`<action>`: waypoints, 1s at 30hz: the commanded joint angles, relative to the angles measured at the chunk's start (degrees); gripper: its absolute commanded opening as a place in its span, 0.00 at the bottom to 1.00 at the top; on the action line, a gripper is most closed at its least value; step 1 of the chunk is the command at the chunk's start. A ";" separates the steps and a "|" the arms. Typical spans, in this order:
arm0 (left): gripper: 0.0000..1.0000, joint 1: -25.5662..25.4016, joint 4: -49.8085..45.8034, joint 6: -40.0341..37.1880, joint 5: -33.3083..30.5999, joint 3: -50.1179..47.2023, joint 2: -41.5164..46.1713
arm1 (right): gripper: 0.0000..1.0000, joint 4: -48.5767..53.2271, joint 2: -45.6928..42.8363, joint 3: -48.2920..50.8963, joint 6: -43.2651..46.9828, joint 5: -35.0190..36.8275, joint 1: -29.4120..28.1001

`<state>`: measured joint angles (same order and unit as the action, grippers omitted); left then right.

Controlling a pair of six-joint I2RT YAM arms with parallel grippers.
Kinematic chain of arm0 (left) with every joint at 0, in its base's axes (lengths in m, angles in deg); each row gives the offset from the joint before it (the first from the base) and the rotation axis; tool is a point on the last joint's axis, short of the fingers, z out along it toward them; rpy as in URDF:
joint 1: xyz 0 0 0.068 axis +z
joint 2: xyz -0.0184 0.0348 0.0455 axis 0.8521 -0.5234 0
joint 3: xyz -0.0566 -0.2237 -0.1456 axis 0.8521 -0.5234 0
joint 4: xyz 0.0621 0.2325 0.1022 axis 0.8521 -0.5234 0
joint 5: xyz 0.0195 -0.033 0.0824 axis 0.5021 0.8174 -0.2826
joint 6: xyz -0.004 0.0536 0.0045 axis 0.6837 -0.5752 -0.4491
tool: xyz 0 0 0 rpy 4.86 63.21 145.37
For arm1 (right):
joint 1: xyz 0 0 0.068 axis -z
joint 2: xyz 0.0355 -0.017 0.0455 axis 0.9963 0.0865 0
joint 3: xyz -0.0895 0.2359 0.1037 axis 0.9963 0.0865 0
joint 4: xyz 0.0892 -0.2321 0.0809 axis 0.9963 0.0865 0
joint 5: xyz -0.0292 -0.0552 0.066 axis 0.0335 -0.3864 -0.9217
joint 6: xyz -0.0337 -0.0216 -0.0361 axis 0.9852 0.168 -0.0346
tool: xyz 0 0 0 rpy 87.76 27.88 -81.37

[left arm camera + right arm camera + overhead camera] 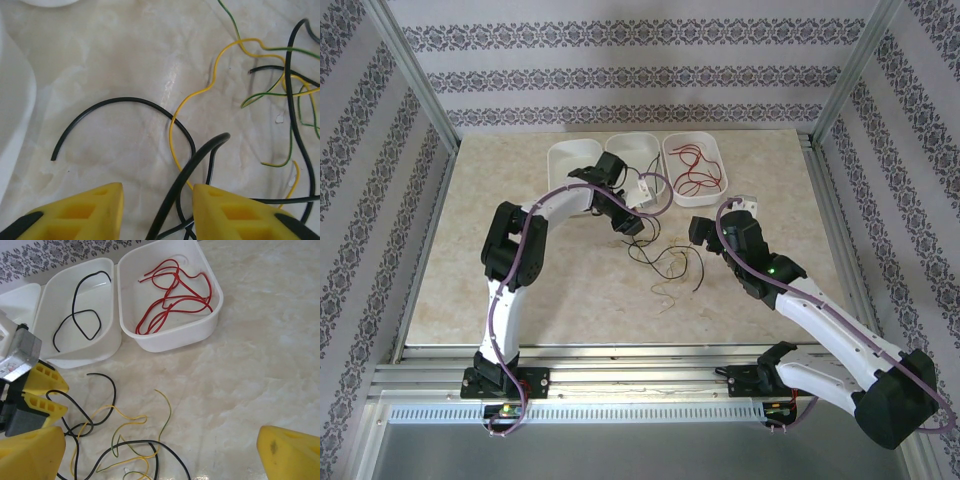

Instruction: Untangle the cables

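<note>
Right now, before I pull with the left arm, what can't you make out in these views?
- Left wrist view: the black wire between the fingers of the left gripper runs off the bottom edge; its near end is unseen.
- Top view: the loose wires are too thin to tell which crosses over which.
- Right wrist view: the bottom edge cuts those wires off; the left edge cuts off the left bin, so its contents are hidden.
</note>
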<state>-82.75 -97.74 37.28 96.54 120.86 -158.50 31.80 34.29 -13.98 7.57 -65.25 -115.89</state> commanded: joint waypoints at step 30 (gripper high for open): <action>0.00 -4.10 5.31 17.85 -2.53 -10.07 27.64 | 0.98 -1.29 0.78 -0.88 -0.01 -2.64 0.71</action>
<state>-86.23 -92.37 51.90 93.53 112.93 -134.46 31.34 33.94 -13.10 7.60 -66.10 -115.89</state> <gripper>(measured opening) 0.058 0.982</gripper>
